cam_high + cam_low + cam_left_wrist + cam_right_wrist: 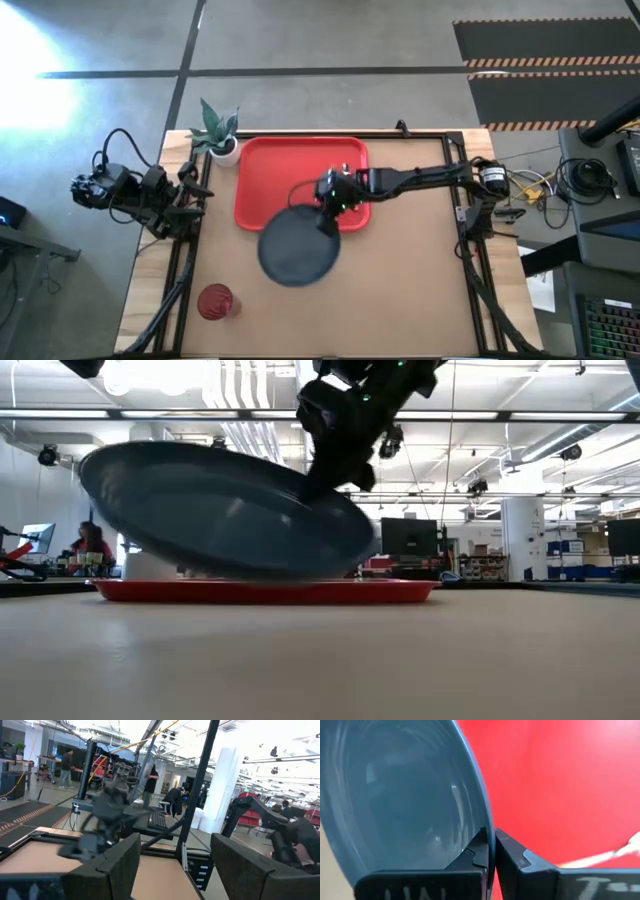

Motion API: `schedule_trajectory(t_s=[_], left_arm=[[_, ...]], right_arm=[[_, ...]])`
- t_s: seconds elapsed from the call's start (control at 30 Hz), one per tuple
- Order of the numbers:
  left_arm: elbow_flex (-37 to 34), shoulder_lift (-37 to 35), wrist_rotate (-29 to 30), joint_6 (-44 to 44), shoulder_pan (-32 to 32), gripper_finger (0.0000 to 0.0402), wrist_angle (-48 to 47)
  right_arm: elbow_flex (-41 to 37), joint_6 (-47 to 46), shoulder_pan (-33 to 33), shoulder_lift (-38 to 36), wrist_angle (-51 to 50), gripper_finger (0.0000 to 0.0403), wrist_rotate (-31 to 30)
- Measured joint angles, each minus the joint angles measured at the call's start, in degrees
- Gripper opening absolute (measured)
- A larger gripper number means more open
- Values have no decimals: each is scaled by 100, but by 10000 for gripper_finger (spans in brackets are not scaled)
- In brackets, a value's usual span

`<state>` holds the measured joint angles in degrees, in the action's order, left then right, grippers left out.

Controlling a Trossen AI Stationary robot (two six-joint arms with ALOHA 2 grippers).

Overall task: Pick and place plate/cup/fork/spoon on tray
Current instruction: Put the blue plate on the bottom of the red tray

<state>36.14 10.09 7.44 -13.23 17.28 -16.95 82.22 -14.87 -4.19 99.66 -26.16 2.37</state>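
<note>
Plate: your right gripper (490,851) is clamped on the rim of the plate (297,246), one finger on each face of the edge, as the right wrist view shows close up. The low view has the plate tilted and carried clear of the table, its raised edge at the gripper.

Plate position: from above you can see it straddling the near edge of the tray (270,175), most of it over bare table and only the gripped side over the red.

Tray: the fork and spoon seem to lie on it already, mostly hidden under your right arm. A pale slim streak shows against the red at the edge of the right wrist view; you cannot tell which of the two it is.

Cup: the cup (216,301) stands upright at the table's near left corner, well apart from the tray and untouched.

Fork and spoon: neither can be made out for certain in any view.

Left arm: your left gripper (175,865) waits off the table's left edge, fingers spread apart with nothing between them.

Progress: past halfway. By my reading the fork and spoon are done and the plate is not yet set down; only the cup remains after it.
</note>
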Motion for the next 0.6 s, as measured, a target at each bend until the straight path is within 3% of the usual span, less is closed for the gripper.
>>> schedule_trajectory(t_s=[0.6], left_arm=[[0,0,0,0,-2,225,0]], right_arm=[[11,656,-1705,-9,1479,8,-38]])
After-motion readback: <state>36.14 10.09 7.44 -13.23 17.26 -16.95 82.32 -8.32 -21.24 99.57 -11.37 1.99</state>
